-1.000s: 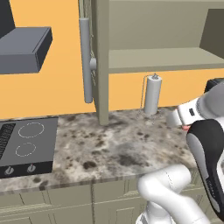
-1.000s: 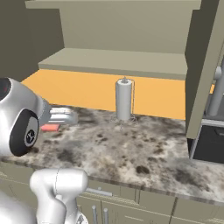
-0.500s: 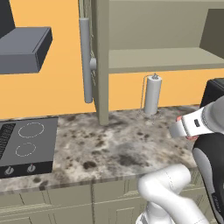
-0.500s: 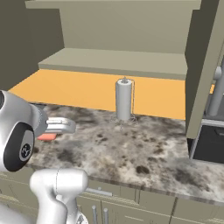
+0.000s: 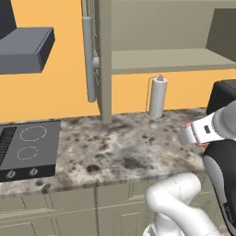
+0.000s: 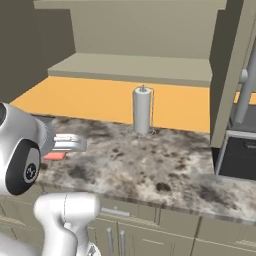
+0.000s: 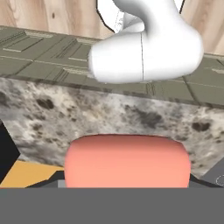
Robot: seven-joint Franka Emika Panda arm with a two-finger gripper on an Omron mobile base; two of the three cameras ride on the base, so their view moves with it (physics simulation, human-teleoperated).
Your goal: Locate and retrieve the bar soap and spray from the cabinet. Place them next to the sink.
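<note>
In the hand view the soap (image 7: pixel 127 161) is very close to the camera, a wide salmon block low in the picture. The finger tips are hidden, so I cannot tell if the gripper is open, closed or holding the soap. Past the soap lies the speckled counter (image 7: pixel 52 111), then the grey-green base cabinets (image 7: pixel 39 57).

In the right base view the soap (image 6: pixel 54 156) shows as a pink piece just under the hand, at the left part of the counter (image 6: pixel 150 160). I cannot tell if it rests on the stone or is a little above it. In the left base view only a small pink edge of the soap (image 5: pixel 188 125) shows beside the hand.

Farther back a paper towel roll (image 6: pixel 142 110) stands upright near the orange wall. Above it is the cabinet (image 6: pixel 135 67), open, with a plain shelf. Its door with a long grey handle (image 5: pixel 88 60) hangs to the left, and a black stovetop (image 5: pixel 28 150) lies on the counter well apart from the soap.
</note>
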